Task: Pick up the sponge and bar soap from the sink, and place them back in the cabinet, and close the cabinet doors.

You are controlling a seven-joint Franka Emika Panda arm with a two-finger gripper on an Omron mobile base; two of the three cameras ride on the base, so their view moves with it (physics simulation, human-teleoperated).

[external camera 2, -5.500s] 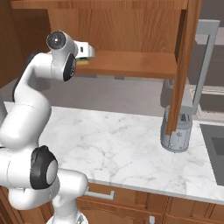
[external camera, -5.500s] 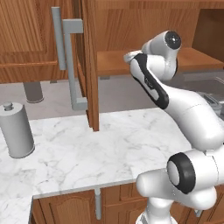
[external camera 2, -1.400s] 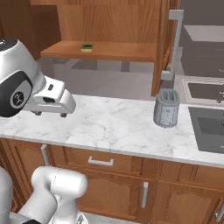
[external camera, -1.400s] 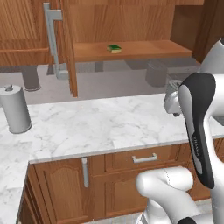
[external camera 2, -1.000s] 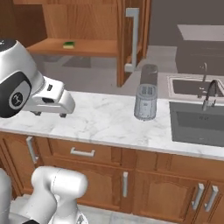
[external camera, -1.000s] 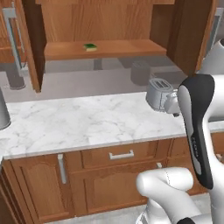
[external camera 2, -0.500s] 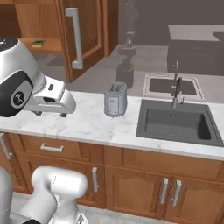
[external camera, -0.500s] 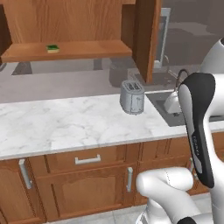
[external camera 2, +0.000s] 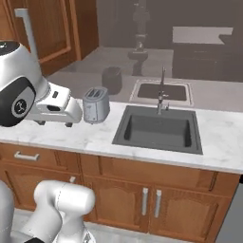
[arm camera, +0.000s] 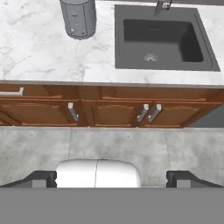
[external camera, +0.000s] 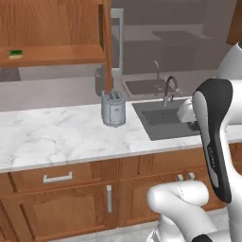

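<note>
Brown cabinet (external camera: 52, 28) is hanging at ten o'clock in the left base view, sponge (external camera: 15, 53) sitting on its shelf. I'm lining up on the sink (arm camera: 164, 38), at one o'clock from the hand; I cannot spot the soap there. Gripper (arm camera: 111, 178) jaws are standing spread, holding nothing.

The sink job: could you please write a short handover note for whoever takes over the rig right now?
Gripper: open, holding nothing, hanging out in front of the lower cupboards and looking towards the sink.
Sponge: already on the cabinet shelf.
Bar soap: I cannot tell where it lies.
Cabinet doors: standing open.
Done: sponge put away.
Left: find and shelve the bar soap, then close the doors.
</note>
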